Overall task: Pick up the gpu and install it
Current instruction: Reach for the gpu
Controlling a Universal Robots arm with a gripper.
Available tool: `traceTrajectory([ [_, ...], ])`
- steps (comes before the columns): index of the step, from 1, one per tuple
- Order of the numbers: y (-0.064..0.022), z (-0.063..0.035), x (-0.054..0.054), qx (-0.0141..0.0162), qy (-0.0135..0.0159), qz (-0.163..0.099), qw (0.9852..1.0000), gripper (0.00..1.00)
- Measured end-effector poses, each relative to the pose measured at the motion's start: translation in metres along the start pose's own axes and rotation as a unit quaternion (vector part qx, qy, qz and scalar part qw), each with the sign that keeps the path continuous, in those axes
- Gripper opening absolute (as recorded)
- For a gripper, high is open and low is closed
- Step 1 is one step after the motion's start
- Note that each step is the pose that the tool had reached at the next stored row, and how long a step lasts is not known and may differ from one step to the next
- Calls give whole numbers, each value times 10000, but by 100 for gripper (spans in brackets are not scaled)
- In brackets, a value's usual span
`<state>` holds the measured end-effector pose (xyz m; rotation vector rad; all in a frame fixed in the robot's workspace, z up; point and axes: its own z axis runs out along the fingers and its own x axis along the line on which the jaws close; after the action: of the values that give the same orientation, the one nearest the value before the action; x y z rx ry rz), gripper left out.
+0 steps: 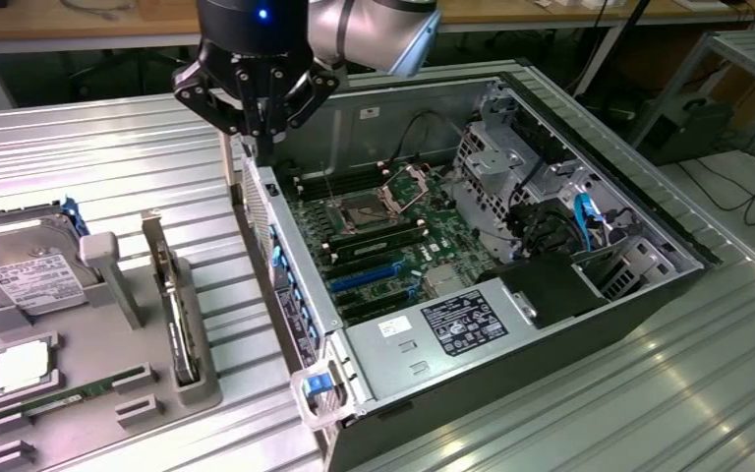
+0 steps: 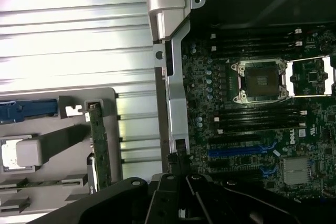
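Observation:
The gpu point(image 1: 176, 305) stands on edge in a slot of the grey holder point(image 1: 109, 339) at the exterior view's left, a thin dark card. In the wrist view the gpu point(image 2: 98, 142) shows a green edge in that same holder. My gripper point(image 1: 264, 146) hangs over the rear wall of the open computer case point(image 1: 351, 108), well away from the card. Its fingers are shut together with nothing between them. In the wrist view the gripper point(image 2: 178, 162) sits over the case's silver rear frame point(image 2: 176, 87). Blue expansion slots point(image 1: 358, 280) lie on the motherboard point(image 2: 252, 124).
The holder also carries a silver hard drive point(image 1: 30, 275), a processor chip point(image 1: 24, 366) and a green memory stick point(image 1: 70, 398). Inside the case are the power supply point(image 1: 456, 324), drive cages point(image 1: 509, 157) and cables. Everything rests on a ribbed metal table point(image 1: 692, 374).

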<state>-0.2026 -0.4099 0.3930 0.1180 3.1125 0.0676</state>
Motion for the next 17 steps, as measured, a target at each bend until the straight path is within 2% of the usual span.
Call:
traceTrajectory([
  [9, -29, -3, 88, 0, 0, 0, 10000, 11],
  [17, -77, -7, 215, 0, 0, 0, 10000, 11],
])
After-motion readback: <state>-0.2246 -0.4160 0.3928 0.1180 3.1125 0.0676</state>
